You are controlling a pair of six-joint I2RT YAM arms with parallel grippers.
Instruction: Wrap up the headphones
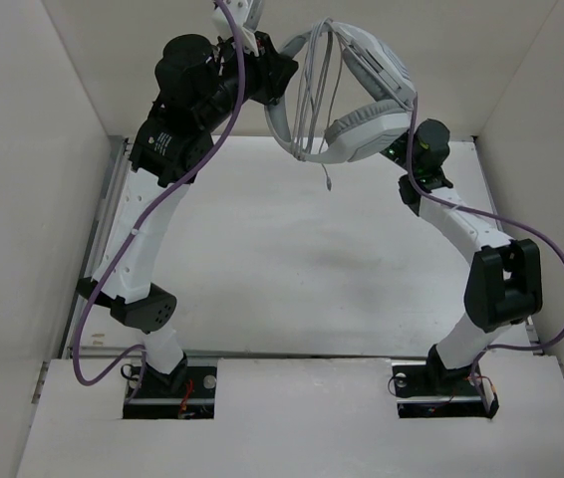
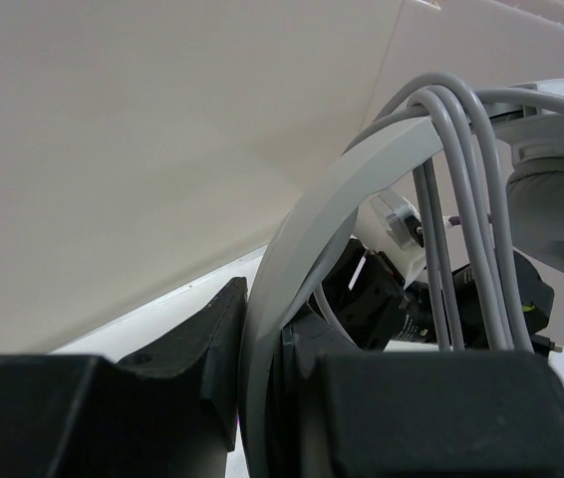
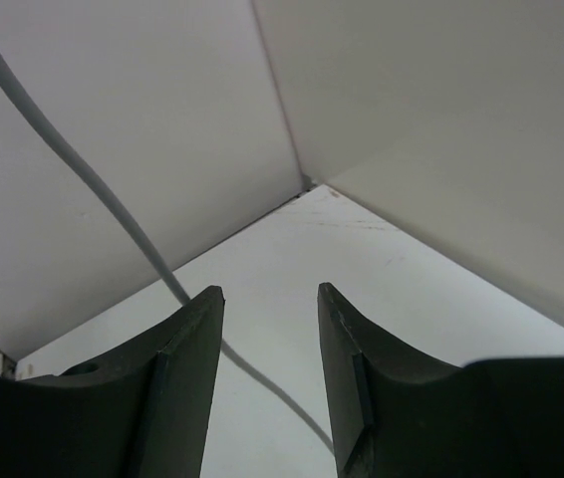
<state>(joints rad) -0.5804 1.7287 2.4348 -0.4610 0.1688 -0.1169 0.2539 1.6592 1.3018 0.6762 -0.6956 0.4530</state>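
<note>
Left gripper [image 2: 262, 373] clamped on curved light-grey headband [image 2: 307, 229] of grey-white over-ear headphones [image 1: 362, 80], held aloft over far edge of white tabletop [image 1: 282, 269]. Thin grey cord [image 2: 451, 189] looped several turns across headband. Plug end [image 1: 329, 183] dangled free between arms. Right gripper [image 3: 270, 339] jaws apart, holding nothing. Cord slanted past one finger, crossing gap beyond tips, unpinched. Judgement: right arm nearer loose tail.

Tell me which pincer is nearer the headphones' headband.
Left. The left pincer is shut on the headband; the right pincer stands open with only the cord passing beside it.
</note>
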